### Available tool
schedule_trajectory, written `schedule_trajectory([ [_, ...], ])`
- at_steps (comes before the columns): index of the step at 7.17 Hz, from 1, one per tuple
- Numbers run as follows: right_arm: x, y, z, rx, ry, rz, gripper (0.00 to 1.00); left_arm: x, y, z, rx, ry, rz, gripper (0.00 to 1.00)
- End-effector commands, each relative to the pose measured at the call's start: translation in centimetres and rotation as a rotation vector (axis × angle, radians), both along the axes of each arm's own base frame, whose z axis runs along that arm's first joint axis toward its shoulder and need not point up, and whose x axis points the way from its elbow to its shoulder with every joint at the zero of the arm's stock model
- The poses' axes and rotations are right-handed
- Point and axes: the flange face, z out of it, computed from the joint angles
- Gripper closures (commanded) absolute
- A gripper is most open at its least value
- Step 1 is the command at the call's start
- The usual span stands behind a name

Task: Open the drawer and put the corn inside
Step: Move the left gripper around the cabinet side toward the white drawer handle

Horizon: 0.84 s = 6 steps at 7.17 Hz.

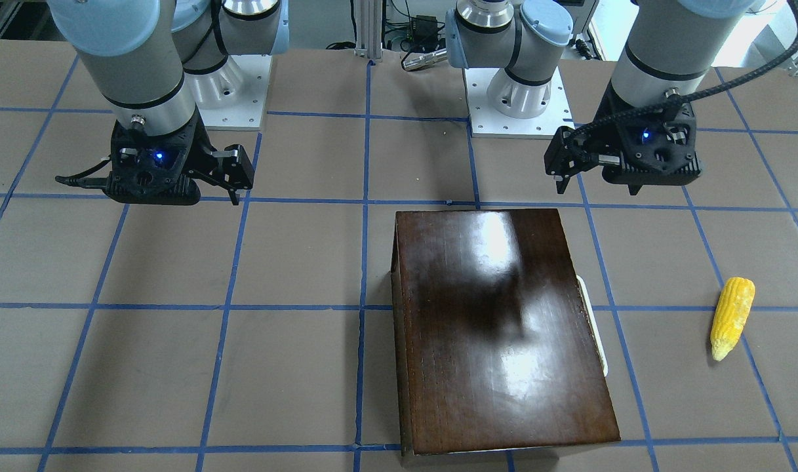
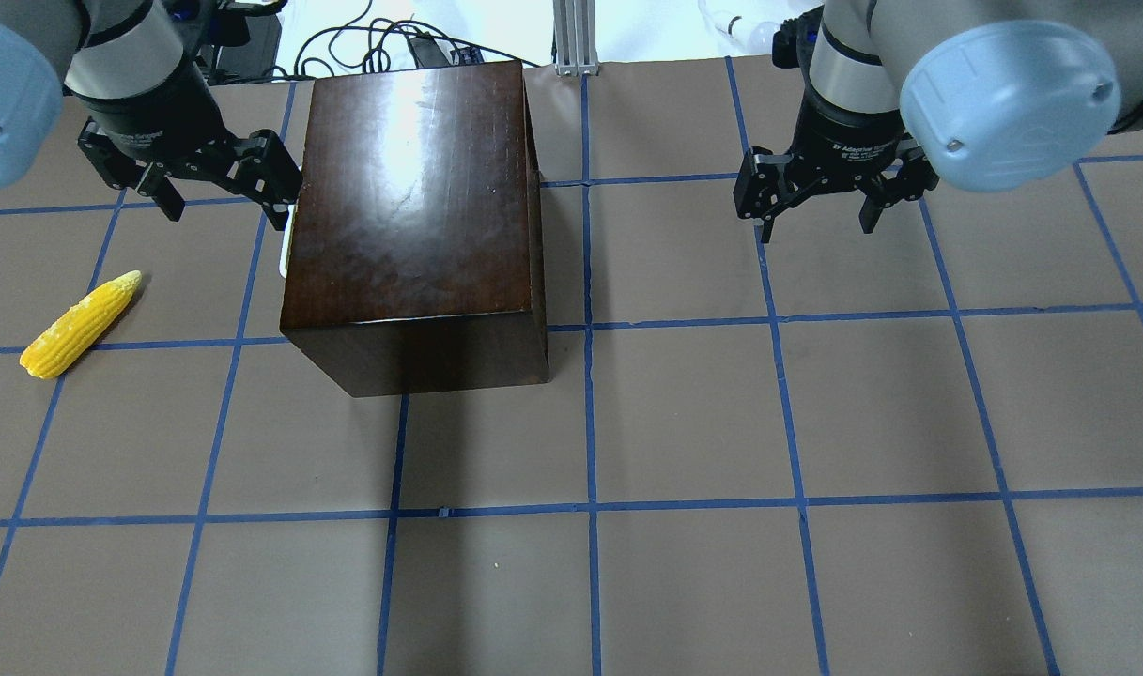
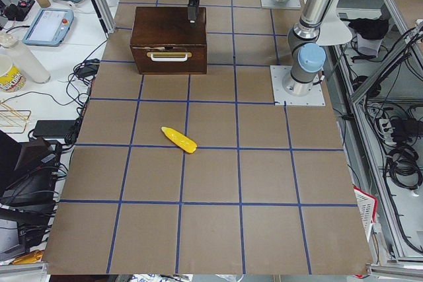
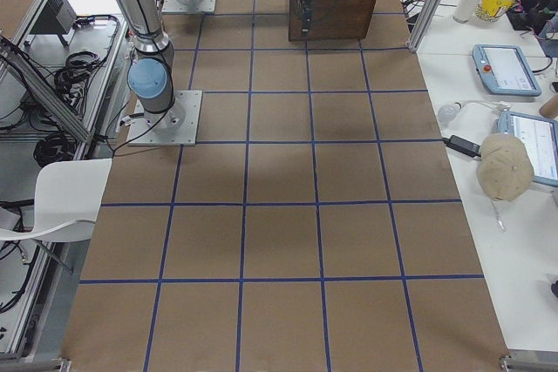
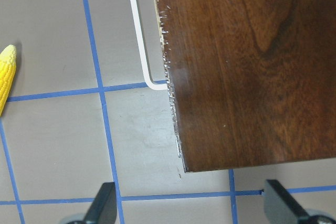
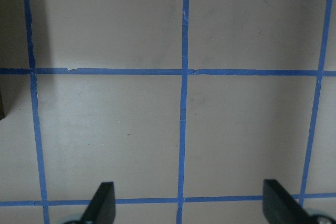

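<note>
Drawer with a worn dark-brown front panel (image 3: 168, 65) and a thin white handle (image 5: 138, 35) is sitting shut in its box, and the left tool (image 2: 225, 211) is hanging in the air just above that side. The black fingers (image 5: 102, 207) of this tool are spreading wide apart and are gripping nothing. In the left wrist view, one end of the handle and one corner of the box top are showing ahead of the two fingers, with a gap between them and the tool.

The glossy dark-brown wooden box (image 2: 411, 188) is standing on the flat brown counter (image 2: 684, 422), which is carrying a grid of blue tape lines (image 2: 587, 282). The handle side of the box is facing toward the robot's left.

The bright yellow toy corn cob (image 2: 81, 324), with rows of kernels and a paler tapered tip, is lying on its side on the counter, outside the drawer. It is resting further to the robot's left, well apart from the drawer front, and its tip is pointing roughly toward the box.

The right tool (image 2: 815, 223) is hanging over the bare counter on the other side of the box, well apart from it. Its fingers are also spreading wide and are gripping nothing; the right wrist view is showing only brown surface and blue lines between them.
</note>
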Motion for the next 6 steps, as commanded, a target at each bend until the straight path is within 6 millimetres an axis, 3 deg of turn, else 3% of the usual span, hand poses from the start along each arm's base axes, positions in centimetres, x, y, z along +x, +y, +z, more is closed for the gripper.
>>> schedule_trajectory([
  [1, 0.0, 0.0, 0.0, 0.0, 0.0, 0.0, 0.0, 4.4, -1.1, -0.5, 0.001, 0.052, 0.09, 0.0],
  [3, 0.0, 0.0, 0.1, -0.003, 0.001, 0.0, 0.0, 9.9, -2.8, -1.9, 0.011, 0.101, 0.12, 0.0],
  [6, 0.0, 0.0, 0.1, -0.001, 0.001, 0.0, 0.0, 13.3, -6.1, -5.5, -0.027, 0.173, 0.079, 0.0],
])
